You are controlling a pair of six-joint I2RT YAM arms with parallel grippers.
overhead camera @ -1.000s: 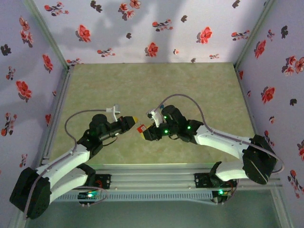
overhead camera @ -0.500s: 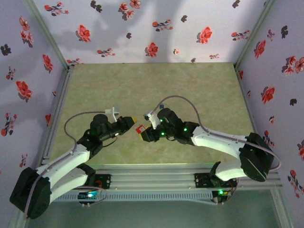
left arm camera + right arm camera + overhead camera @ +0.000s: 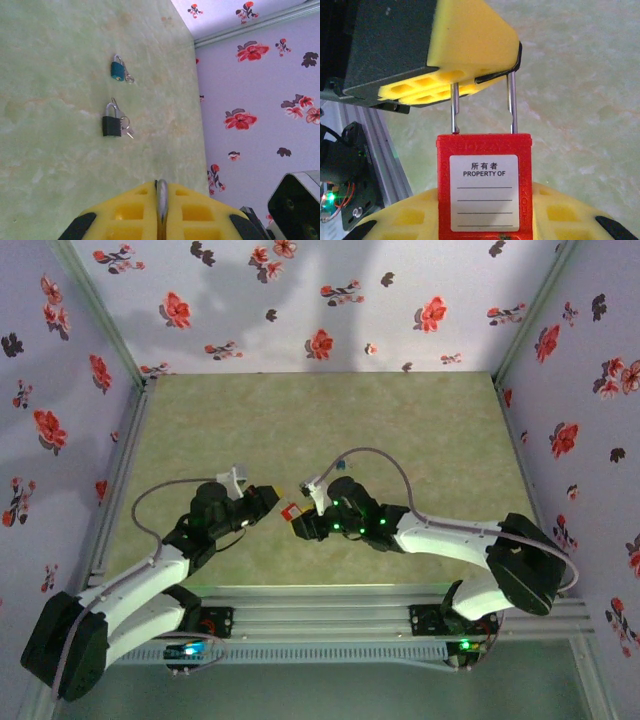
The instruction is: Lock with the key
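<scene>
The right claw [image 3: 483,221] grips the red square padlock with a white label [image 3: 484,185] by its body above the pale green counter [image 3: 580,100], while the left claw [image 3: 161,212], at its 10 o'clock from overhead, is clamped shut on its silvery metal shackle [image 3: 512,105]. The step looks like seating the shackle; next comes, I judge, a straight push along its legs, then turning the small black-headed key, whose place I cannot tell.
</scene>
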